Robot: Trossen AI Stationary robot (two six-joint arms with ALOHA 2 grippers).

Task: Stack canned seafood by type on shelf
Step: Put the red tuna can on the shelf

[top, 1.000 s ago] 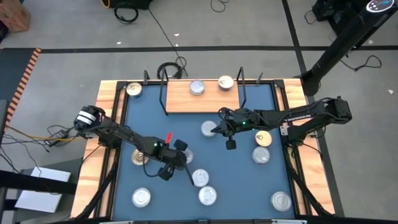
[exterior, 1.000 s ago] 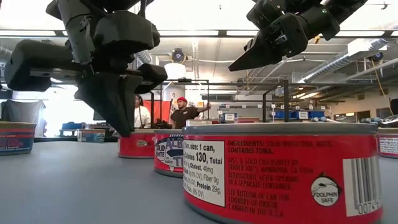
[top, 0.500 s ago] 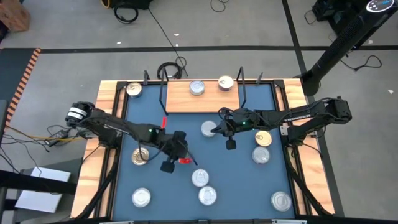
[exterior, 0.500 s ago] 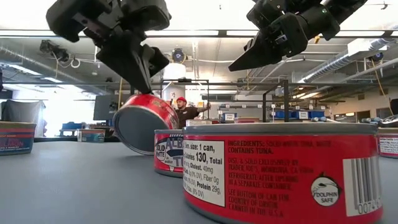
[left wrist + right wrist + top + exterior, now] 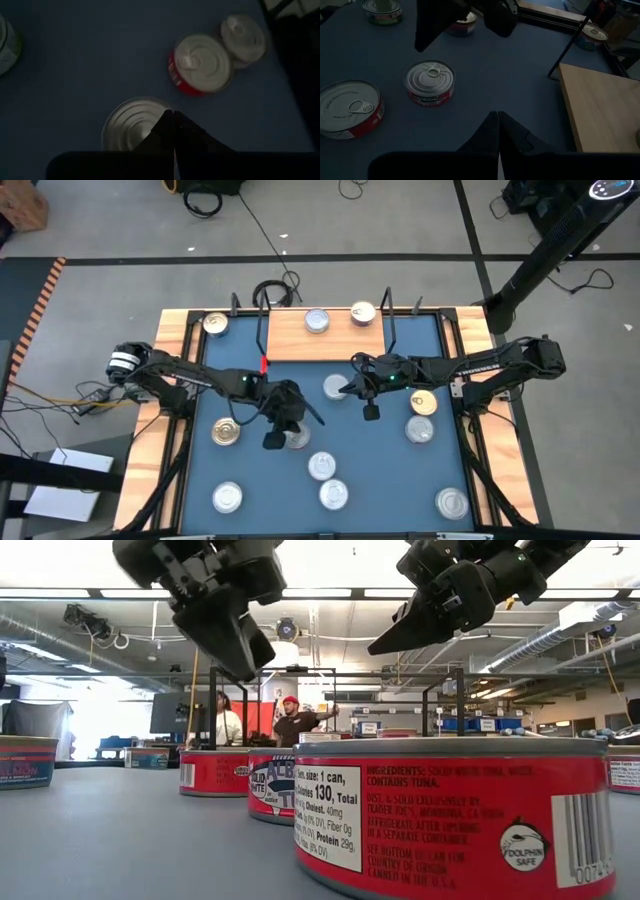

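A: From above, where's everything?

B: The shelf (image 5: 322,336) carries two tins at the far edge of the blue tabletop (image 5: 390,470); more canned seafood (image 5: 331,493) lies scattered. The left end effector (image 5: 283,420) hangs mid-table over a tin, the right end effector (image 5: 352,387) beside another.

A: Low view?

B: A red tuna tin (image 5: 450,815) fills the foreground; both arms hang above.

A: Wrists?

B: Left end effector (image 5: 173,131): fingers pressed together, empty, over a ribbed tin (image 5: 131,123). Right end effector (image 5: 498,129): likewise together, holding nothing.
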